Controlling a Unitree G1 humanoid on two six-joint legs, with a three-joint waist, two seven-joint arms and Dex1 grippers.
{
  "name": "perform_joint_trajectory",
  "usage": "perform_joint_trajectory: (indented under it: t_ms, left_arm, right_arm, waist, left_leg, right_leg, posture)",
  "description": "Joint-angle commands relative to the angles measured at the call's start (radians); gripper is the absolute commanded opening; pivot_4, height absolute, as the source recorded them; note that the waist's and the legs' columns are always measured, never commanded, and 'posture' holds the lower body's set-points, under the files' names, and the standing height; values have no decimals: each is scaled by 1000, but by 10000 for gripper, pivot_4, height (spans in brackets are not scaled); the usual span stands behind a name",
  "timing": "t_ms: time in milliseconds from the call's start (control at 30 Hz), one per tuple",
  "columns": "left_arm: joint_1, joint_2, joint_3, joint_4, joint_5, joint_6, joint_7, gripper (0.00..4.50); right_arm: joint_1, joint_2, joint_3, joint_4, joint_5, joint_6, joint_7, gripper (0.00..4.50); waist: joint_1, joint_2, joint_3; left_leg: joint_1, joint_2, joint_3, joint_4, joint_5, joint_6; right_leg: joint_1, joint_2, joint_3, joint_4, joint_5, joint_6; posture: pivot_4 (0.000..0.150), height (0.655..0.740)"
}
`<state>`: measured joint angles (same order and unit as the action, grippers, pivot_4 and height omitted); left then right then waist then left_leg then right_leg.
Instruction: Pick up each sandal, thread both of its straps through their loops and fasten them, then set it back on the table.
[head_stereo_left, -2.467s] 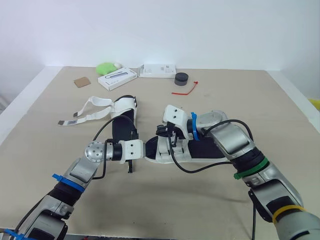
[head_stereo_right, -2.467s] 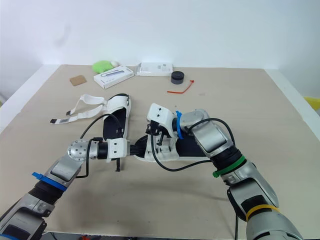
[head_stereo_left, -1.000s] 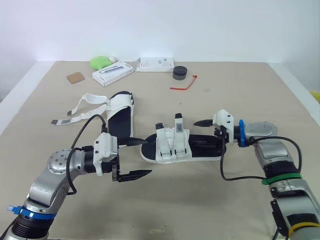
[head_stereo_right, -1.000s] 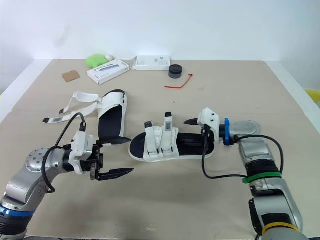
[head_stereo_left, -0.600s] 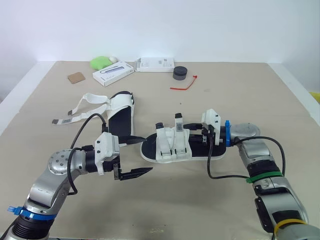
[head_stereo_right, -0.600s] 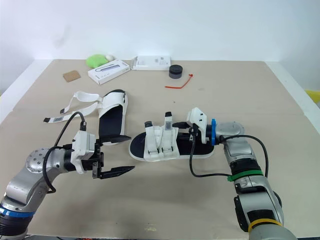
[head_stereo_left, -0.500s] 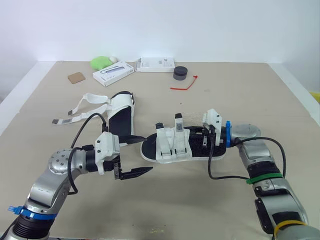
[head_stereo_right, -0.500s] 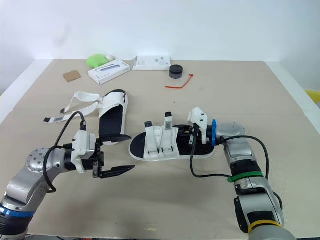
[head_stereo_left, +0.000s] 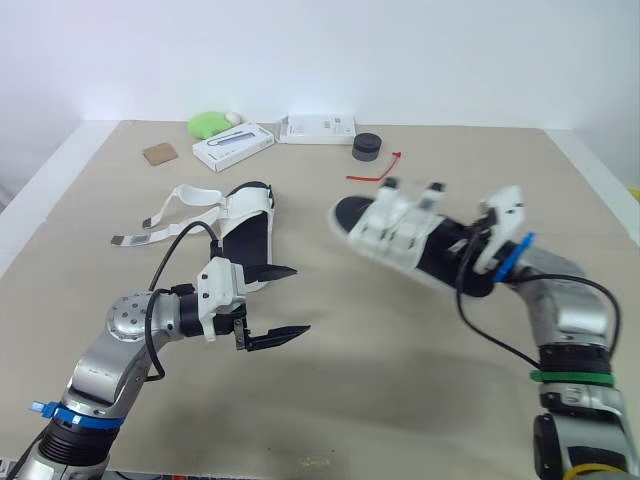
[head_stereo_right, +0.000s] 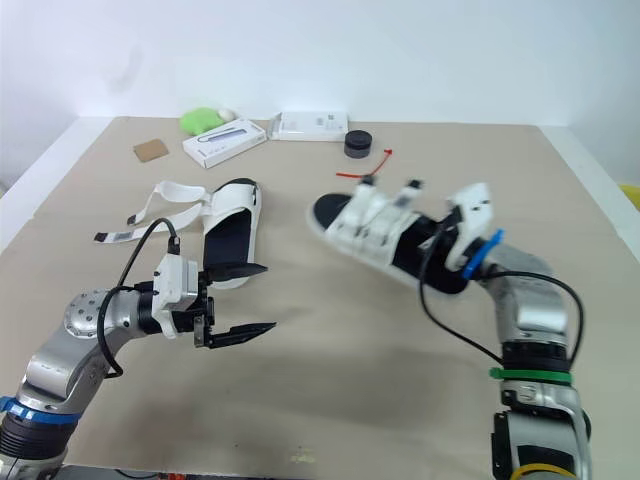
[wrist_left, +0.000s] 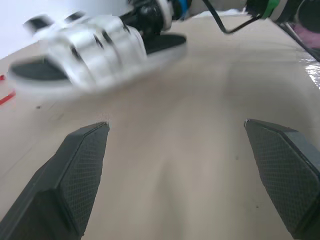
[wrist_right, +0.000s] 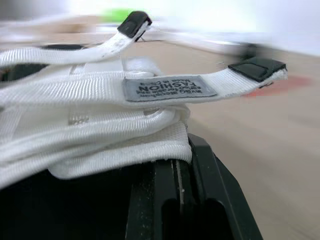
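One sandal (head_stereo_left: 405, 232) up, heel pinched in right gripper (head_stereo_left: 476, 258); left gripper (head_stereo_left: 298, 300) wide open, empty. Swing it right to set it down, keep left where it is.

The left arm reaches forward low over the table (head_stereo_left: 380, 400), elbow bent, its left gripper (head_stereo_left: 302, 299) empty with both black fingers spread wide. The right arm stands higher above the table, wrist angled inward, the right gripper (head_stereo_left: 472, 258) clamped on the sandal's (head_stereo_left: 400, 225) heel.
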<state>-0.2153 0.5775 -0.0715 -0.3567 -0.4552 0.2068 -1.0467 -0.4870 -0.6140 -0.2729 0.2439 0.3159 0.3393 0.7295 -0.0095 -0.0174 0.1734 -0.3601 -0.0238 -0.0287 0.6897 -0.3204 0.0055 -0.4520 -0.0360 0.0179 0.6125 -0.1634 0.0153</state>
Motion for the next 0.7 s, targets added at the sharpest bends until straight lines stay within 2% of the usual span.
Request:
perform_joint_trajectory:
  t_ms: [33, 267, 333, 533, 700]
  left_arm:
    - [-16, -5, -5, -3, 7, -31, -3, 45000]
    - [-23, -10, -14, 11, 19, -39, -10, 45000]
    - [-23, -10, -15, 17, 23, -43, -13, 45000]
    - [-15, -15, -25, 16, 31, -50, -6, 45000]
    - [-13, -17, -36, 17, 33, -55, -2, 45000]
  right_arm:
    - [41, -23, -57, -19, -47, -15, -130, 1136]
    - [23, 19, -58, -3, -101, 103, -363, 1136]
    - [7, 32, -77, -4, -95, 153, -424, 1136]
    - [17, 126, -142, -175, -28, 379, -574, 1136]
    - [2, 174, -137, -247, -24, 443, -636, 1136]
  waist:
    - [0, 0, 0]
    - [-16, 0, 0]
    - [-16, 0, 0]
    - [-14, 0, 0]
    - [-15, 0, 0]
  left_leg:
    - [0, 0, 1, 0, 0, 0]
    - [3, 3, 11, 0, 1, 2]
    - [7, 4, 11, 0, 2, 3]
    - [9, 5, 11, 0, 4, 6]
    - [9, 5, 11, 0, 4, 6]
  right_leg:
    - [0, 0, 0, 0, 0, 0]
    - [4, 6, 11, 1, 2, 0]
    - [8, 11, 16, 0, 2, 6]
    - [10, 13, 17, 0, 2, 8]
    - [10, 13, 18, 0, 2, 8]
  posture:
    - [1500, 7400]
    - [1500, 7400]
    - [1500, 7400]
    - [1500, 7400]
    - [1500, 7400]
